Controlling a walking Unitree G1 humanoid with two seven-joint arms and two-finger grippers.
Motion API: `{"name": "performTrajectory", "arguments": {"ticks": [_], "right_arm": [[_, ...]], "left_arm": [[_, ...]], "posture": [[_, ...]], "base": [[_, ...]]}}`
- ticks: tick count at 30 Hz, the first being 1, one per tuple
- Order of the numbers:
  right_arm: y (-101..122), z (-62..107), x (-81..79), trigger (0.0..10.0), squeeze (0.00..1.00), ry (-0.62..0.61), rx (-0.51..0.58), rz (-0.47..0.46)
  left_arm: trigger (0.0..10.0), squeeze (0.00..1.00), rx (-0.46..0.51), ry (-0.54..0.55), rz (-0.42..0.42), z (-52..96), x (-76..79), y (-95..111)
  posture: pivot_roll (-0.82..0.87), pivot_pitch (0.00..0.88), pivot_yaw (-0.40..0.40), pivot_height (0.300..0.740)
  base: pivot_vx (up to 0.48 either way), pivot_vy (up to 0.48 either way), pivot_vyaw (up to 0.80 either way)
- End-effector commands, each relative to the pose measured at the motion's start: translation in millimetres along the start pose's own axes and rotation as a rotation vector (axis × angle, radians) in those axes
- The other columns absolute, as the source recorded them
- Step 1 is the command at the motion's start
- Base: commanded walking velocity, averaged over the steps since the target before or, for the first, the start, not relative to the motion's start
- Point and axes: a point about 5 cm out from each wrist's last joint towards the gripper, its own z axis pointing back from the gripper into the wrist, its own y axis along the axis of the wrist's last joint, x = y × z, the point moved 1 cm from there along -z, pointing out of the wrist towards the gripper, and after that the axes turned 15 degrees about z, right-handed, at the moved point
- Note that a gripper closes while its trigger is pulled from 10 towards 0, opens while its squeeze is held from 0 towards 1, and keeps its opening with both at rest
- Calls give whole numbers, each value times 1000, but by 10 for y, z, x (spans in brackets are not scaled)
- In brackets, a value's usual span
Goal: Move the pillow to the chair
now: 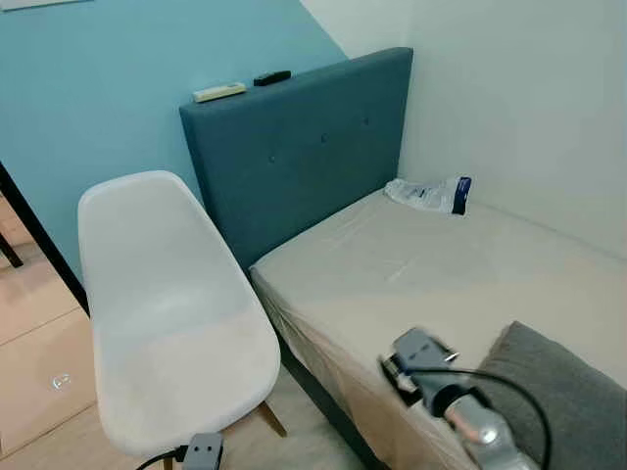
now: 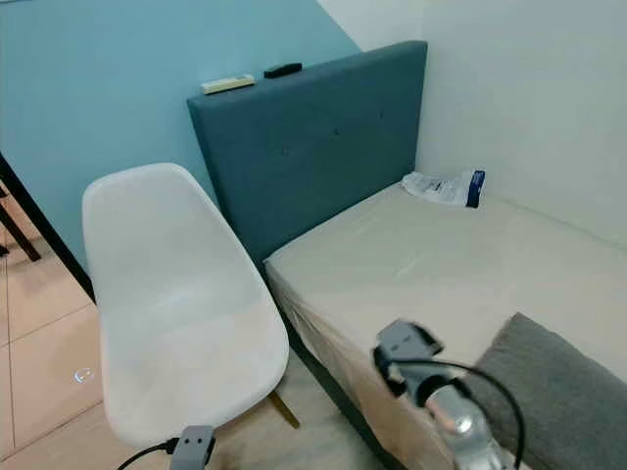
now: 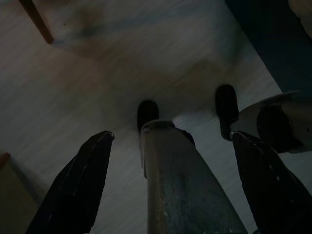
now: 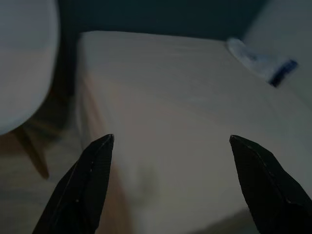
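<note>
Both hands are spread and empty: my right hand [image 4: 168,190] hovers over the bed [image 1: 411,264]; my left hand [image 3: 168,190] hangs over the floor. The grey pillow [image 1: 563,392] lies at the bed's near edge, well to the right of the white chair [image 1: 167,323]. Risk: a shallow pinch lets soft fabric slip.

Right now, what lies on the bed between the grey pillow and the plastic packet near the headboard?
In the left eye view, only bare beige bedsheet lies between the grey pillow and the plastic packet.
</note>
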Motion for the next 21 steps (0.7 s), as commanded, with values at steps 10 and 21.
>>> {"name": "performTrajectory", "arguments": {"ticks": [10,21], "right_arm": [[-594,109,-229,10000,0,-34,-344,-389],[-894,442,-1009,10000,0,181,-612,-552]], "left_arm": [[10000,0,33,29,19,18,-122,132],[10000,0,41,16,27,12,-88,149]], "posture": [[-137,0,34,740],[-118,0,31,740]], "base": [[0,0,0],[0,0,0]]}}
